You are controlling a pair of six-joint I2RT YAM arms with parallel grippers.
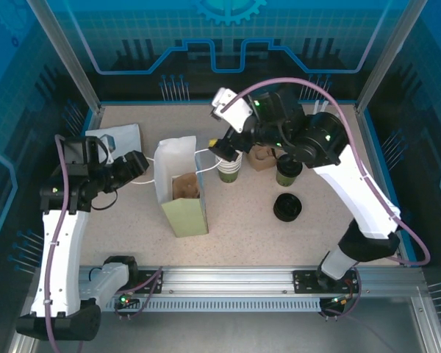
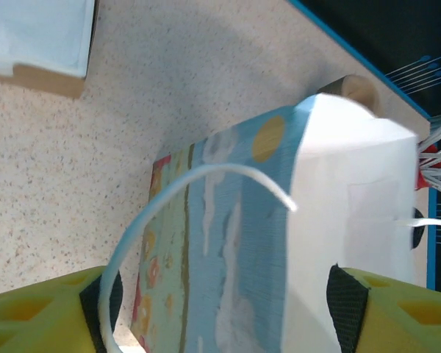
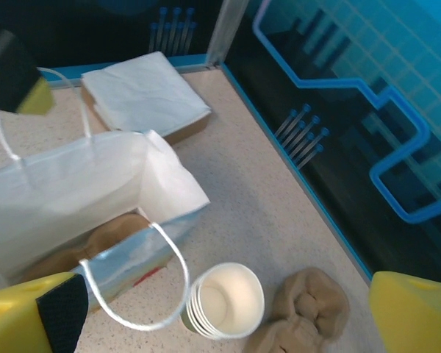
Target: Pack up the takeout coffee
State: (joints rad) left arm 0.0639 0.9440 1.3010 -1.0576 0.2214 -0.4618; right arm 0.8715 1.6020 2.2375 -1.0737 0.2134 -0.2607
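Note:
The takeout coffee, a small dark olive-green cup, stands right of centre, partly under my right arm. The paper bag stands open in the middle with something brown inside. My left gripper is open just left of the bag, at its white handle; the bag stands ahead, framed by the spread fingers. My right gripper hangs open above a stack of cream-white cups, between the bag and the coffee, holding nothing.
A brown pulp cup carrier lies behind the cup stack. Black round lids are stacked in front of the coffee. A box of white napkins sits at the back left, behind my left gripper.

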